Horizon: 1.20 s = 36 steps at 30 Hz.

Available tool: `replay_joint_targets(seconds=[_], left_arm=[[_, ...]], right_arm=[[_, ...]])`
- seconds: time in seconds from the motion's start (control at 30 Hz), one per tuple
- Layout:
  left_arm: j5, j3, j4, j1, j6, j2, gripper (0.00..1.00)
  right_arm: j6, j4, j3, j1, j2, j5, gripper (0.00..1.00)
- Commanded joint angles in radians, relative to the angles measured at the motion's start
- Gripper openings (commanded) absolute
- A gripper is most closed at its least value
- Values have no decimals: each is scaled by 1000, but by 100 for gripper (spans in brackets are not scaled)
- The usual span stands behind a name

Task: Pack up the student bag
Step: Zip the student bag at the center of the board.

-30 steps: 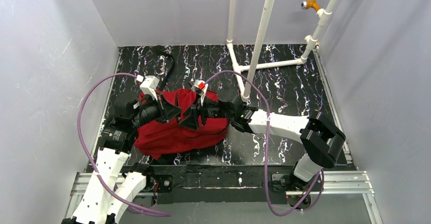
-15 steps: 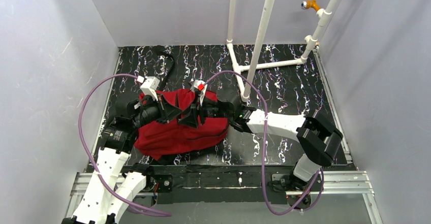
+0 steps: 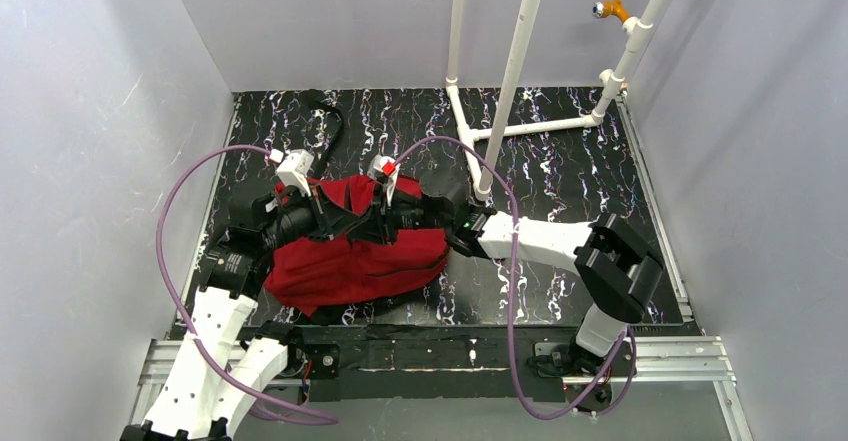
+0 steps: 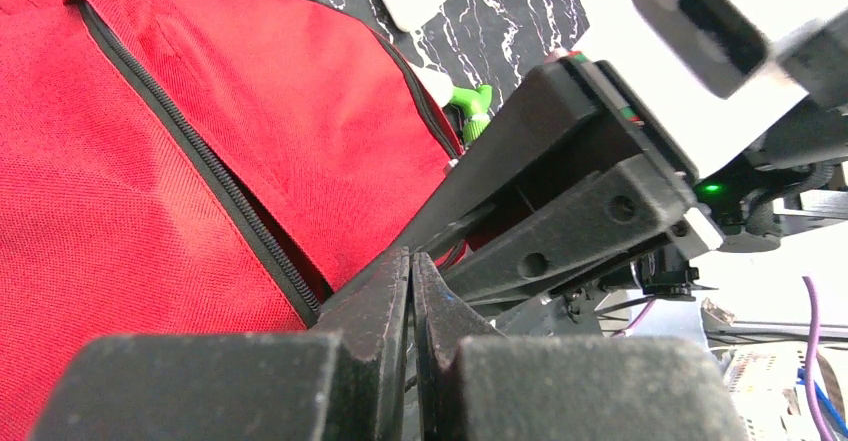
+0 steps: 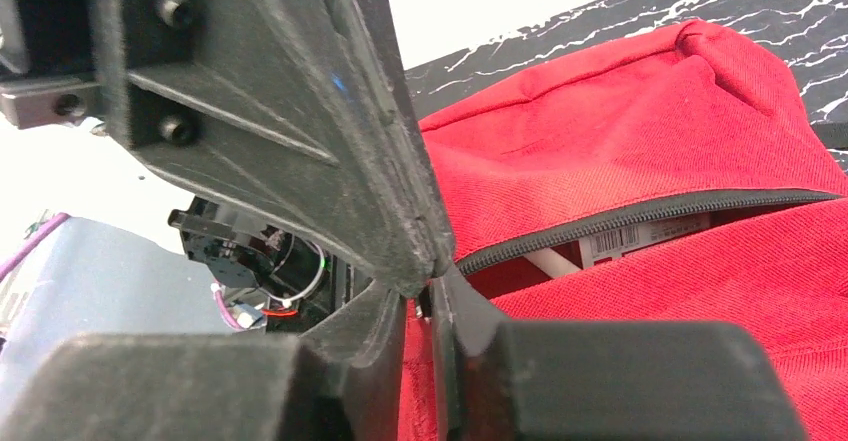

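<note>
The student bag point(image 3: 350, 261) lies flat left of centre, red with a black zipper point(image 4: 200, 161) partly undone. Through the slit shows a white item with a barcode label point(image 5: 640, 233). Both grippers meet over the bag's upper middle. My left gripper point(image 3: 355, 223) is shut, its tips point(image 4: 411, 261) at the zipper's end against the right gripper's fingers; whether they pinch fabric is hidden. My right gripper point(image 3: 378, 223) reaches in from the right, and its jaws point(image 5: 425, 296) stand almost together on a small dark zipper pull point(image 5: 426, 306) at the end of the slit.
A white PVC pipe frame point(image 3: 510, 111) stands at the back right, with an orange fitting point(image 3: 610, 8) high on it. A black strap of the bag lies at the back left. A green-capped item point(image 4: 470, 101) sits at the bag's far edge. Walls close in on both sides.
My right gripper slid a little left over the bag and its jaws narrowed from wide apart to nearly together. The left gripper and the bag stayed put.
</note>
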Motion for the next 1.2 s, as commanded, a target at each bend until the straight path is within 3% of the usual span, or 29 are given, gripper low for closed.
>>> replay_joint_targets(seconds=[0.0, 0.07, 0.13, 0.2, 0.23, 0.4, 0.47, 0.53, 0.6, 0.67, 0.77, 0.87, 1.0, 1.17], left_arm=[[24, 24, 34, 4, -21, -8, 0], [8, 27, 29, 4, -33, -8, 0], [-68, 50, -49, 4, -48, -6, 6], [-234, 67, -138, 4, -99, -10, 49], [-315, 64, -200, 4, -123, -13, 63], [-331, 0, -262, 4, -191, -90, 91], [-349, -22, -295, 4, -235, -129, 90], [-348, -50, -315, 4, -289, -156, 76], [-310, -90, -288, 4, -312, -165, 69], [-273, -122, -251, 4, -319, -157, 68], [-213, -157, -184, 4, -306, -120, 76], [-158, -171, -133, -1, -276, -55, 76], [-259, -169, -117, -71, -237, 5, 70], [-350, -195, -37, -185, -260, 54, 46]], right_arm=[[54, 88, 45, -2, 46, -52, 13], [59, 87, 46, -2, 55, -45, 1], [60, 69, 44, -3, 53, -6, 1], [76, 58, 35, -7, 46, 46, 1], [93, 59, 33, -13, 46, 71, 1], [235, 21, 70, -45, 93, 116, 1], [285, -23, 100, -52, 114, 121, 1], [333, -38, 106, -53, 121, 138, 1], [365, -29, 99, -53, 122, 136, 1], [389, -10, 95, -53, 125, 118, 1], [418, 8, 91, -53, 120, 99, 1], [452, 29, 88, -50, 108, 87, 1], [465, 44, 92, -40, 97, 82, 1], [471, 47, 96, -29, 88, 87, 1]])
